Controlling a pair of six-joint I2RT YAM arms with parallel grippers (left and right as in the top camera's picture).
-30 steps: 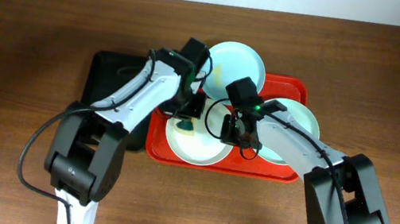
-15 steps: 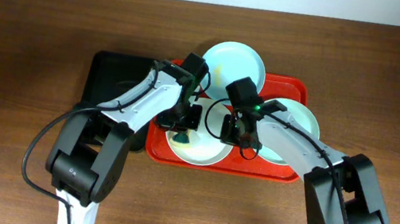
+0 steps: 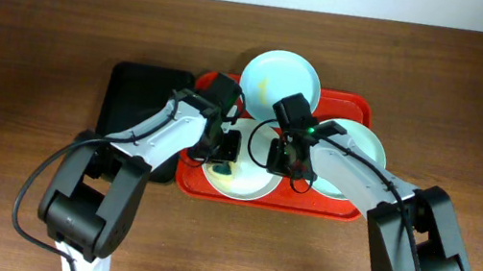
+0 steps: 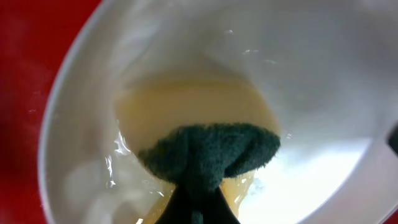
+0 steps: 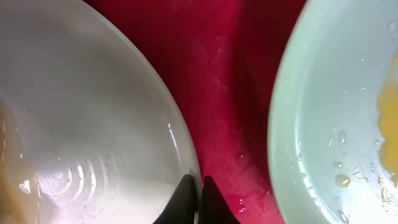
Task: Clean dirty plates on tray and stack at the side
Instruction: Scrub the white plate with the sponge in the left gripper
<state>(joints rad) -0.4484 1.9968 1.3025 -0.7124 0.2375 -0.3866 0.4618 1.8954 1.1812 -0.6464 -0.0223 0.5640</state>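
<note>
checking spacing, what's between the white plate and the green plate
Only bare red tray separates the white plate from the green plate, shown in the right wrist view.

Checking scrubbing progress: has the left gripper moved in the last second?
Yes. Overhead, the left gripper, shut on the sponge, has drawn back from the pale blue plate toward the red tray's near edge, over the white plate.
</note>
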